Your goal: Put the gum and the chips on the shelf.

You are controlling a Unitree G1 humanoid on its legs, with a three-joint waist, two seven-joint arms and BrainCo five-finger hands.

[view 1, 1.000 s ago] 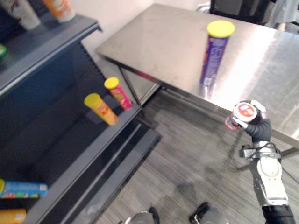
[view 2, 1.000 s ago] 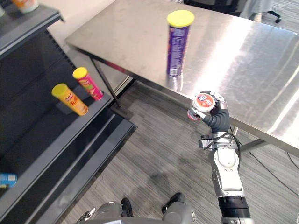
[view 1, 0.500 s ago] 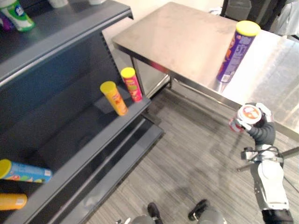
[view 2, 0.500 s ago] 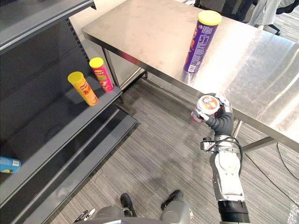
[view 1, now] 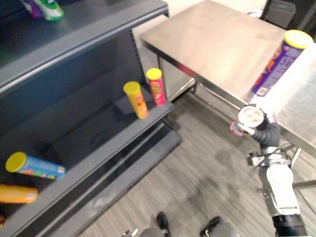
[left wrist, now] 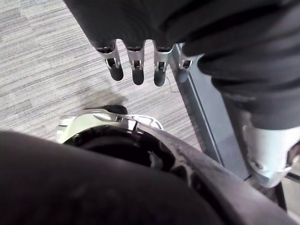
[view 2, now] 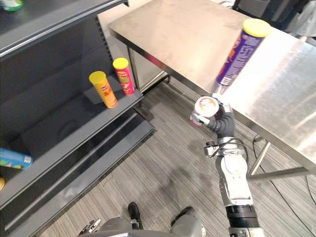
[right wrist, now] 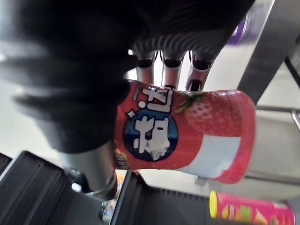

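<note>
One tub of strawberry gum point(right wrist: 187, 131) sits in my right hand point(view 2: 223, 124), fingers and thumb curled round its red body. It is in the air over the grey floor point(view 2: 163, 168), between the steel table point(view 2: 173, 34) and the dark shelf unit point(view 2: 59, 131). The tub looks smooth, so I judge a quick swing toward the shelf could let it slip out.

The purple chips can point(view 2: 238, 49) stands upright on the table near its edge, just behind my hand; a careless wrist could topple it. On the middle shelf board a yellow chips can point(view 2: 104, 90) and a red chips can point(view 2: 124, 76) stand side by side at the end nearest the table, and a blue can point(view 1: 37, 166) stands further along. The bare stretch between them looks the safest landing. My left hand point(left wrist: 136, 65) hangs idle, fingers straight, holding nothing.
</note>
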